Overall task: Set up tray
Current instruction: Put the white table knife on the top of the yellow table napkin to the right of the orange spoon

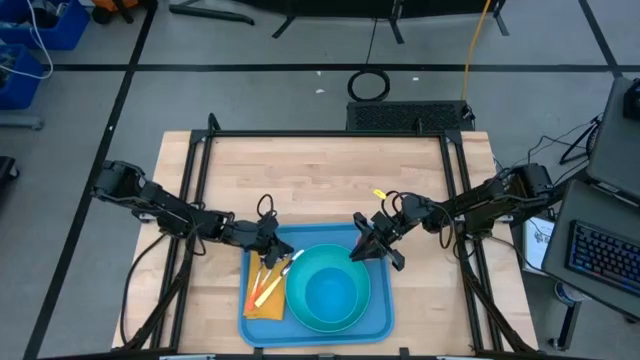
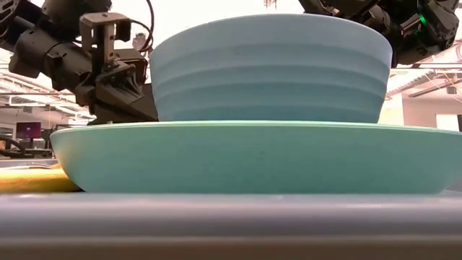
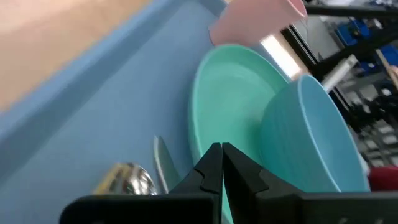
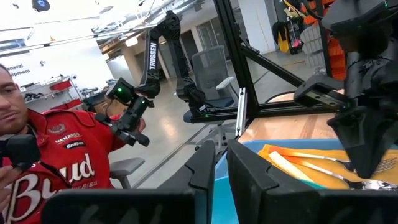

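Tray (image 1: 375, 322) work first, and it sits at the counter's (image 1: 320, 180) near edge, roughly central, carrying everything. Left pincer (image 1: 268, 243) now: fingers pressed together with nothing between them, hovering low over the tray's far-left corner, right above the cutlery. From the left wrist view the closed tips (image 3: 221, 163) point down past a spoon (image 3: 124, 180) and what looks like a knife blade (image 3: 163, 167) lying on the blue floor of the tray. Any drop or sideways sweep from here could nudge that cutlery off the yellow napkin (image 1: 265, 305), or clip the plate's rim just beside it.

Right pincer (image 1: 368, 246), over on the tray's far edge toward its right side: fingers narrow, a slim gap, nothing visible between them. It hangs close to the bowl's far rim, so a careless move could knock the bowl and slide it across the plate.

Contents, then. The tray holds a turquoise plate (image 2: 245, 155), and a blue bowl (image 1: 330, 288) stands upright on that plate; the bowl looks empty from above. Along the tray's left side lies the napkin, with the cutlery on or beside it, including a yellow-handled piece (image 1: 267, 292). Something pink (image 3: 258, 23) shows beyond the plate in the left wrist view; I can't tell what it is.
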